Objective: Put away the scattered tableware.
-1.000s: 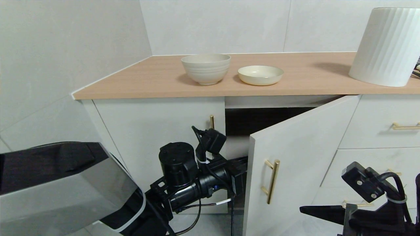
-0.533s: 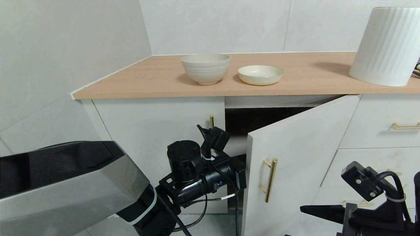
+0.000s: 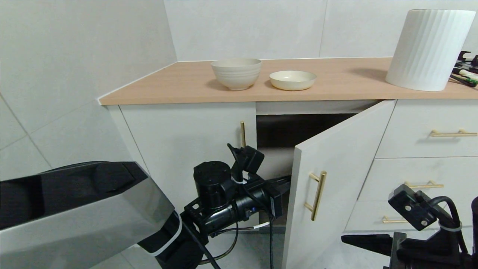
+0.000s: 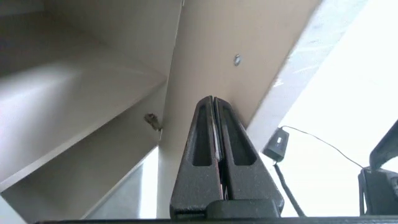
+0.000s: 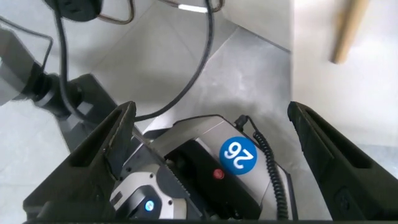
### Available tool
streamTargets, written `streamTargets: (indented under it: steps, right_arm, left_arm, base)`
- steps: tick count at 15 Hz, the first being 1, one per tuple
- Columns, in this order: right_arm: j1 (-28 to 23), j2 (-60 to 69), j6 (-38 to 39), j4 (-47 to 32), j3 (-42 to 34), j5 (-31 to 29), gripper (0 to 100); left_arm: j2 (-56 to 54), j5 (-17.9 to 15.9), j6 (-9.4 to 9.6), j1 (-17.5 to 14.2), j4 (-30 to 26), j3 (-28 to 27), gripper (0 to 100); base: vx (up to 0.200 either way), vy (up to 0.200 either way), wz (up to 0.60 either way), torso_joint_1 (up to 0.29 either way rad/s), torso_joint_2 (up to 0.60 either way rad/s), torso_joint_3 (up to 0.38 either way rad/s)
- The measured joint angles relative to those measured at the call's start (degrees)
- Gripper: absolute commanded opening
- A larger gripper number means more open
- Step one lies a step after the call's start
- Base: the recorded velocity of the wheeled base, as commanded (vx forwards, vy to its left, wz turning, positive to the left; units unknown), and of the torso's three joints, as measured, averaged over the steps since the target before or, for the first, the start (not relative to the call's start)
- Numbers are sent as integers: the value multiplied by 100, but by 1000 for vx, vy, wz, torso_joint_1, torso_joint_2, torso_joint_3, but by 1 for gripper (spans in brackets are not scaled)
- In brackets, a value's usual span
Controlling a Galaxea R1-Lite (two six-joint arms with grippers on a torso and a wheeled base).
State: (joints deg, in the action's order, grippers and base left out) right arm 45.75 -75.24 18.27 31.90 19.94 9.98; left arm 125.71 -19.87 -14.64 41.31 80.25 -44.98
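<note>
Left tool (image 4: 213,102): two black fingers clenched together, holding nothing, close against the inner face of the one open white cabinet door (image 3: 336,157). Right tool (image 5: 208,118): fingers spread wide, released, low in front of the three white drawers (image 3: 422,119).

Tableware count is two, both on the wooden desk (image 3: 179,87) above the cabinet:
- one cream ribbed bowl (image 3: 236,73)
- one shallow cream dish (image 3: 292,80), just beside the bowl but apart from it

One tall white ribbed cylinder (image 3: 427,48) stands farther right.
</note>
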Motion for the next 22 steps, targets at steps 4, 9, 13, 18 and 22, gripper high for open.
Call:
streamTargets:
  steps: [4,9,13,18,22]
  right_arm:
    - [94,-1,0,0,0,-13,100]
    - [634,132,0,1,-132,90,100]
    - [1598,455,-21,20,-471,115,100]
    - [2024,669,-712,102,-945,93,100]
    - [1524,622,-656,156,-675,83,100]
  left_arm:
    - [21,9,-2,5,5,-20,0]
    - [43,37,4,363,-261,-254,0]
    - [-68,61,20,1359,-717,-529,0]
    - [-374,167,44,2053,-870,-466,0]
    - [-759,191,50,1445,-919,-33,0]
  base:
    - [0,0,0,0,0,0]
    - [0,0,0,0,0,0]
    - [0,0,0,0,0,0]
    - [0,0,0,0,0,0]
    - [0,0,0,0,0,0]
